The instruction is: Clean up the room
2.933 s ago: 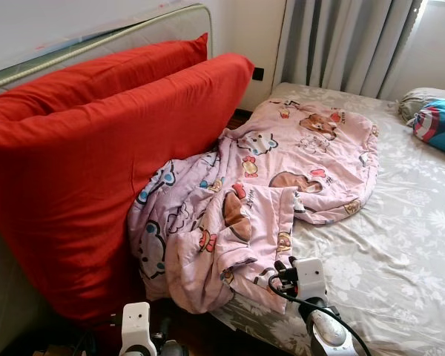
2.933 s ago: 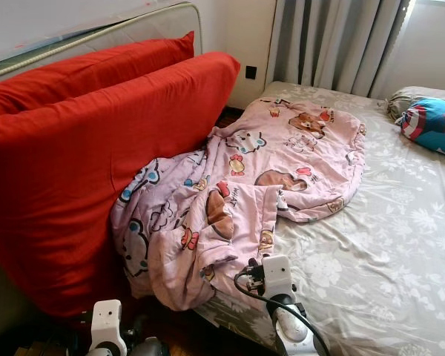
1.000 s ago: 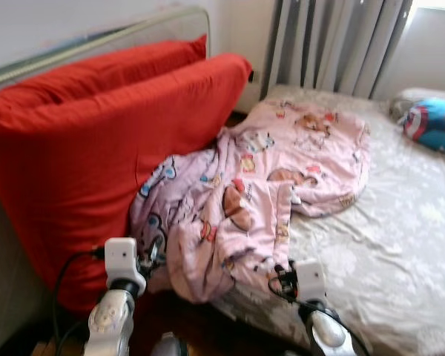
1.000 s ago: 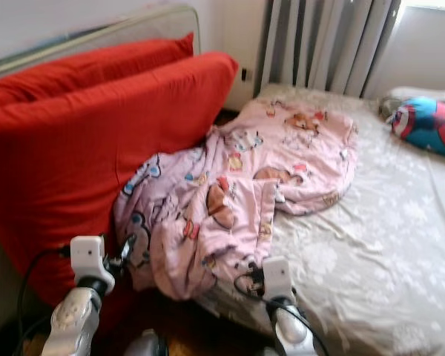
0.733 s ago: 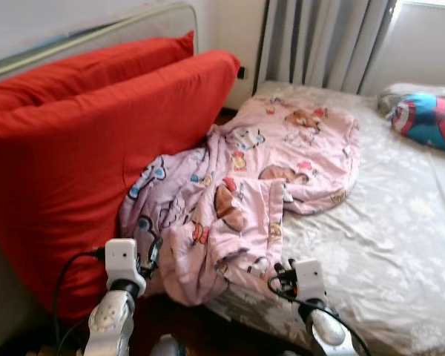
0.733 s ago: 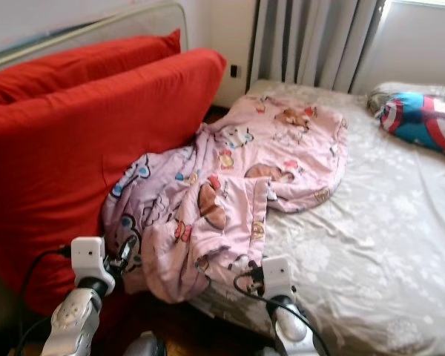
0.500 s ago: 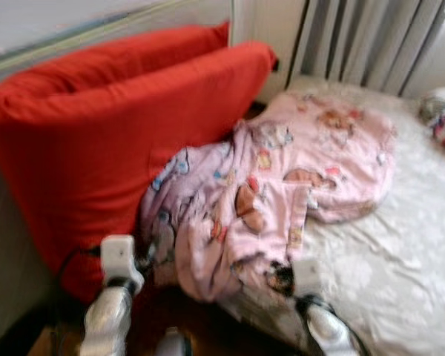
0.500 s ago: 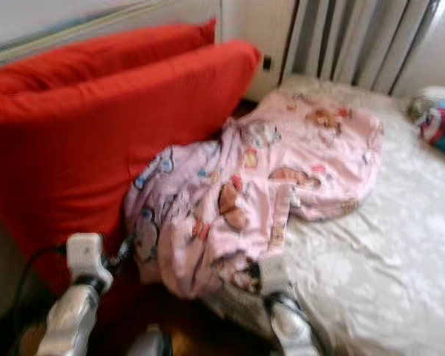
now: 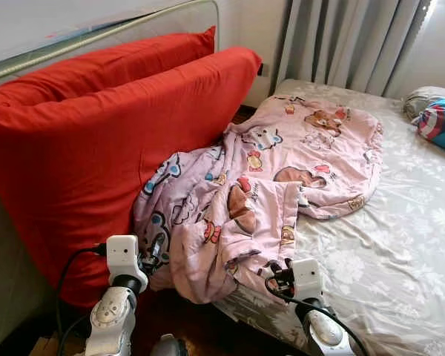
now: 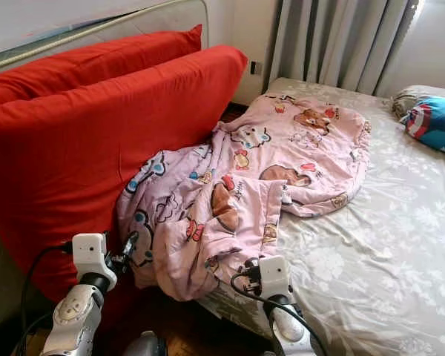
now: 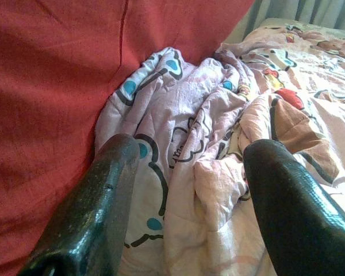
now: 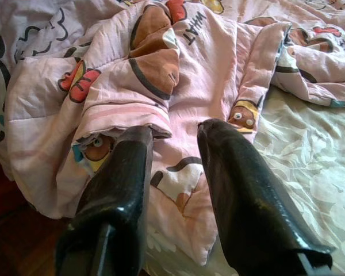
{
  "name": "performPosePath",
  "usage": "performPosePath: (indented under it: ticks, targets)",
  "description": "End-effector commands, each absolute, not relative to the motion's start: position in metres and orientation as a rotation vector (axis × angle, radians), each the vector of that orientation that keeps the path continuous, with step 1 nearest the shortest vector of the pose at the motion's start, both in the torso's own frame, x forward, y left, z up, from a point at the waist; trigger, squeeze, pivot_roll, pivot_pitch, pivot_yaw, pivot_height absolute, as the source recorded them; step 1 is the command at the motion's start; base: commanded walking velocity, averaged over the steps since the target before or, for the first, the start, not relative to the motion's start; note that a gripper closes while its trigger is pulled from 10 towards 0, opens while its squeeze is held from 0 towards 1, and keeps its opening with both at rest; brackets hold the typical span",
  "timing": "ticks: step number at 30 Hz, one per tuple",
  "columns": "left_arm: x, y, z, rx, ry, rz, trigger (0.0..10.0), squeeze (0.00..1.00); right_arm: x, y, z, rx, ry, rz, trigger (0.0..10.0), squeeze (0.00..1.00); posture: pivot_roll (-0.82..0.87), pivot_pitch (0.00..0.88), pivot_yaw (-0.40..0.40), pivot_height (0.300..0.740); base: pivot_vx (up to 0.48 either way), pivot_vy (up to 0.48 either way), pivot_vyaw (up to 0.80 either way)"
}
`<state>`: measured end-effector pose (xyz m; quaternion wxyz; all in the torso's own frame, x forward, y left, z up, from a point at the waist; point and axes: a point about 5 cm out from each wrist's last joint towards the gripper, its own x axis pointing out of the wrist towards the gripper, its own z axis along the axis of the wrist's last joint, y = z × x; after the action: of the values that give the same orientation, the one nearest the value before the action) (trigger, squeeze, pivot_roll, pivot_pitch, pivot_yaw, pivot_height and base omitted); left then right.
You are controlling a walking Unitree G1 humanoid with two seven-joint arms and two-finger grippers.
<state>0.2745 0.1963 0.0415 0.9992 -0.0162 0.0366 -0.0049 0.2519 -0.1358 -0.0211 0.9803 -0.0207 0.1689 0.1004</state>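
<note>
I have the pink cartoon-print quilt [image 9: 267, 185] lying crumpled across the middle of the frame, its upper part spread on the bed [image 9: 400, 245] and its lower fold hanging off the bed's near corner toward the dark floor [image 9: 200, 326]. My left tool [image 11: 187, 190] sits at lower left with its fingers spread wide, the quilt's bunched edge between them but not pinched; my right tool [image 12: 172, 167] at lower centre is also parted, narrower, hovering over a fold at the overhanging hem without closing on it. My worry is a shallow bite: if either tool closes on only the top ridge of fabric, I judge the quilt would slip out once I lift, and the hanging part could drag to the floor. The left tool is also just beside the big red cushion [image 9: 111, 156], so a careless close could catch the red cover together with the quilt. A cable loops near each wrist and could snag in loose folds. For room, the left side is tight, walled by the cushion and the headboard [image 9: 96, 33] in the upper left. The open space is to the right, across the floral bedsheet [image 9: 386, 282], with the superhero-print pillow [image 9: 439, 122] well apart at the upper right edge.
</note>
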Motion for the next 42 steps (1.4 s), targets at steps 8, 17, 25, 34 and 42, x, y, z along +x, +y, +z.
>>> performPosePath:
  ticks: [8, 17, 25, 34, 42]
  targets:
    - [0.2761, 0.1939, 0.0405, -0.032, 0.082, -0.023, 10.0, 0.00, 0.2521, -0.1325, -0.0215, -0.045, 0.346, 0.215, 10.0, 0.00, -0.09, 0.000, -0.021, 0.664, 0.249, 0.000, 0.43]
    - [0.2761, 0.1919, 0.0411, -0.034, 0.081, -0.030, 10.0, 0.00, 0.2530, -0.1358, -0.0210, -0.041, 0.347, 0.195, 10.0, 0.00, -0.09, 0.000, -0.021, 0.664, 0.253, 0.000, 0.00]
    - [0.2766, 0.1901, 0.0420, -0.036, 0.080, -0.039, 10.0, 0.00, 0.2535, -0.1341, -0.0203, -0.041, 0.344, 0.194, 10.0, 0.00, -0.09, 0.000, -0.020, 0.664, 0.155, 0.000, 0.00]
    - [0.2773, 0.1895, 0.0440, -0.036, 0.073, -0.041, 10.0, 0.00, 0.2539, -0.1339, -0.0196, -0.038, 0.340, 0.193, 10.0, 0.00, -0.09, 0.000, -0.021, 0.664, 0.264, 0.000, 0.00]
    - [0.2766, 0.1884, 0.0451, -0.040, 0.068, -0.044, 10.0, 0.00, 0.2537, -0.1335, -0.0193, -0.037, 0.337, 0.195, 10.0, 0.00, -0.09, 0.002, -0.022, 0.664, 0.317, 0.000, 0.00]
